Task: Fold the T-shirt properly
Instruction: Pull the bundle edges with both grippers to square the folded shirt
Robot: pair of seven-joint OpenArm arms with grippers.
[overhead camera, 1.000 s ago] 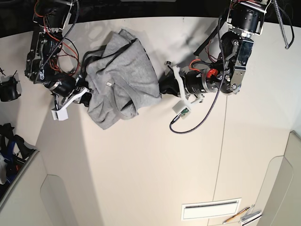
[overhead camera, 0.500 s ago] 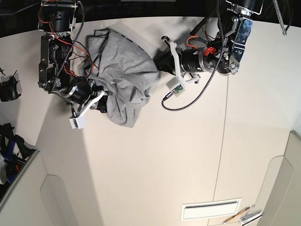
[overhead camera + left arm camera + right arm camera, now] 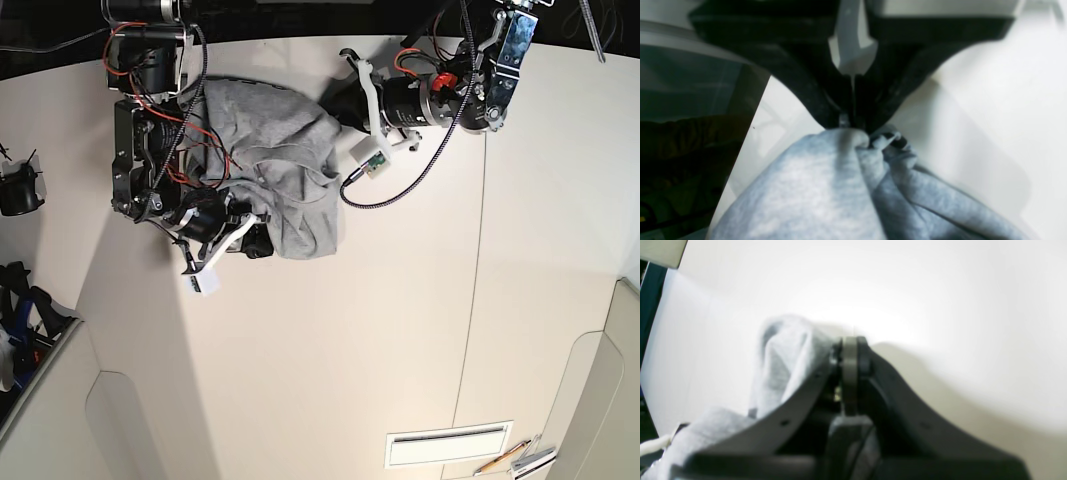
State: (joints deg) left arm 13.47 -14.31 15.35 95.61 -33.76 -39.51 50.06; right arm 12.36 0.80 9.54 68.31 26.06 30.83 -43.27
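While both grippers — left gripper [image 3: 335, 108] and right gripper [image 3: 258, 238] — stay clamped on the T-shirt [image 3: 275, 165], we have shifted it slightly near the table's [image 3: 400, 330] far edge; it hangs bunched, so spreading it flat comes next, we judge

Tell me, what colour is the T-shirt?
Plain heather grey T-shirt, clearest in the base view.

A pale cream desk [image 3: 400, 330] with faint panel seams carries the scene. The grey T-shirt [image 3: 280, 170] lies bunched on it toward the far edge — creased and heaped. Near the front right corner lie a flat white slotted strip [image 3: 449, 443] and, just beside it, a pencil [image 3: 503, 457].
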